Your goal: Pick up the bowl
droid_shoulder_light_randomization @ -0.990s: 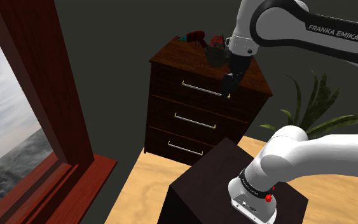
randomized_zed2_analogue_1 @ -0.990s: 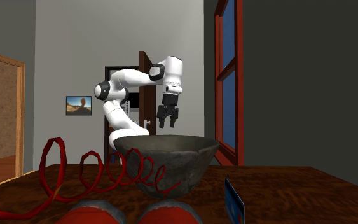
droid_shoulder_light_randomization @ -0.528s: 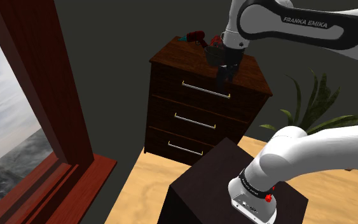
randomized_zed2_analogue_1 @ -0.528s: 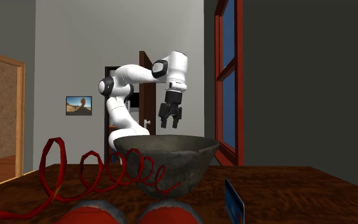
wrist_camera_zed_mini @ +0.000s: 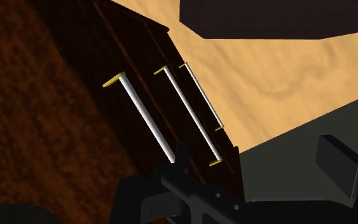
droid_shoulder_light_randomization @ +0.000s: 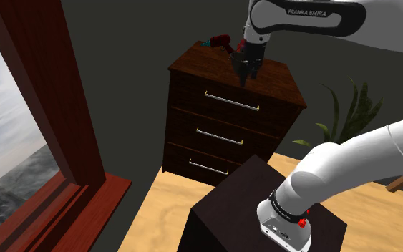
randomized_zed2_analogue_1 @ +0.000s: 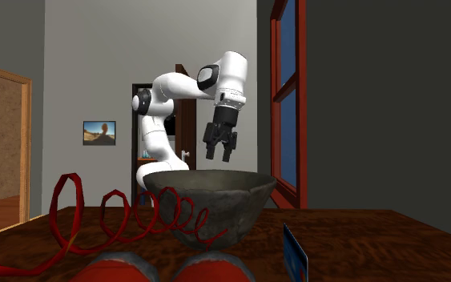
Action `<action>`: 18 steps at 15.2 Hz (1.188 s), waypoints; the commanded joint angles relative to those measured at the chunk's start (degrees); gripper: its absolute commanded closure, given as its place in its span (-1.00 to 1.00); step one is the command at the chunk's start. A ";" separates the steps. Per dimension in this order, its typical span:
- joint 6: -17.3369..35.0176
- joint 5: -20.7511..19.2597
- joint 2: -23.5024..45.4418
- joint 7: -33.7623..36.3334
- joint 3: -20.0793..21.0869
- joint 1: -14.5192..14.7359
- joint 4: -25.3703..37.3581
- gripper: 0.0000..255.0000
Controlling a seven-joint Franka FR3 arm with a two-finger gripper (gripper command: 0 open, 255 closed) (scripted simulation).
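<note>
Bowl (randomized_zed2_analogue_1: 211, 204): a dark grey, rough-skinned, round one, standing upright on the dark wooden top of the dresser (randomized_zed2_analogue_1: 376, 240). In the second exterior view it sits close to the camera, wide rim up. Being round, it has no long axis to line up with; any point on the rim would serve for a pinch, as far as I can judge.

The hand (randomized_zed2_analogue_1: 219, 157) hangs at 12 o'clock from the bowl in that view, above the rim and apart from it, fingertips pointing down and tipped slightly. Its two black fingers stand apart with a plain gap and nothing between them. The wrist view looks down the dresser's front past the drawer handles (wrist_camera_zed_mini: 142, 118) to the pale wooden floor. From that I judge the hand sits over the front edge, with the bowl below it and a little further in. The coming move turns on that small offset: go inward, then down over the rim.

Around the bowl, a red wire coil (randomized_zed2_analogue_1: 119, 212) loops at 9 o'clock, touching or crossing its side. Red rounded things (randomized_zed2_analogue_1: 175, 268) lie at 6 o'clock and a blue card (randomized_zed2_analogue_1: 294, 252) at 4 o'clock.

In the shoulder view a plant (droid_shoulder_light_randomization: 357, 114) stands at 3 o'clock from the dresser and the stand (droid_shoulder_light_randomization: 264, 207) at 5 o'clock. The arm's white upper link reads "FRANKA EMIKA" (droid_shoulder_light_randomization: 311, 12). I can read no other writing.
</note>
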 commanded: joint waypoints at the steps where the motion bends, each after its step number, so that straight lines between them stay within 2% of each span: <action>1: 0.81 -1.17 3.80 -1.07 -0.91 -0.64 3.49 -1.00; 11: 1.07 -4.26 22.86 -6.28 -4.53 -3.36 25.14 -1.00; 18: -2.51 -4.21 38.63 -10.92 -6.67 -5.96 46.92 -1.00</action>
